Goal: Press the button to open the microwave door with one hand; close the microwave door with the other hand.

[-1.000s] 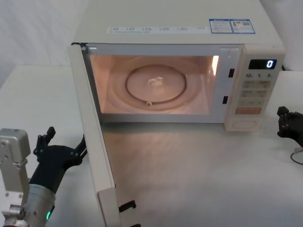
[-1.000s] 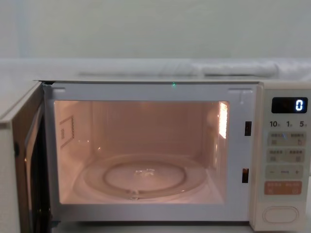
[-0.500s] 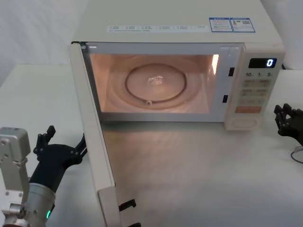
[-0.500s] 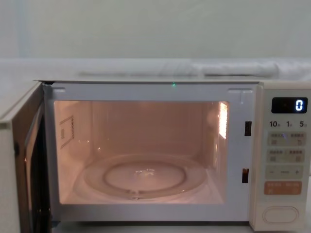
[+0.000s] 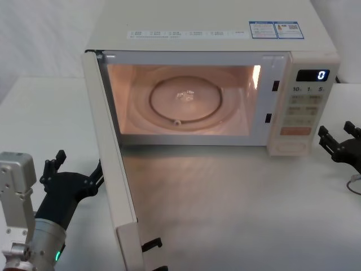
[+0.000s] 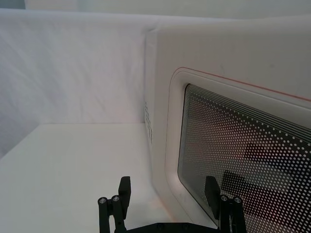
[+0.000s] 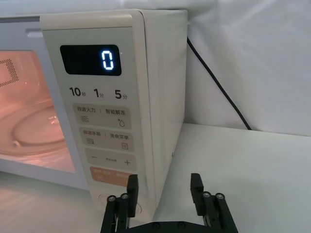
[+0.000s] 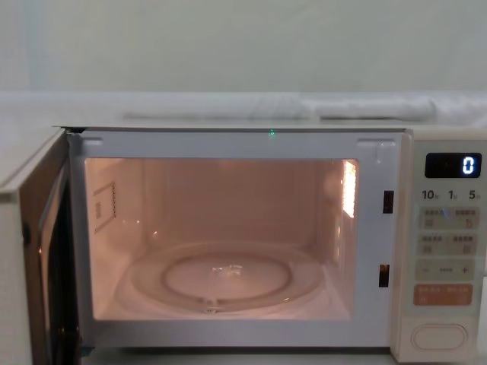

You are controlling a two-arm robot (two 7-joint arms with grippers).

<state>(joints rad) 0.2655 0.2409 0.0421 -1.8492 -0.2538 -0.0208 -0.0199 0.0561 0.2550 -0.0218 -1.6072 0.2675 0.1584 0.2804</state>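
Since a second ago your right gripper (image 5: 340,141) has drawn in a little from the right edge of the head view toward the microwave (image 5: 214,34), and its fingers have gone from bunched to spread; nothing else has shifted.

Starting at your left: the left gripper (image 5: 76,169) sits low on the table (image 5: 34,113), just outside the microwave door (image 5: 110,158), fingers spread. In the left wrist view one finger (image 6: 212,190) lies over the door's dotted window (image 6: 243,160); you cannot tell whether it touches.

The door stands swung wide open toward you on its left hinge. Behind it the lit cavity holds the glass turntable (image 5: 186,101).

Further right, the control panel (image 8: 445,251) shows 0 on its display (image 8: 453,164). The button (image 8: 439,335) is at the panel's bottom, below the orange key (image 8: 442,294).

The right gripper hangs just beside the microwave's lower right corner, near the button, apart from it.
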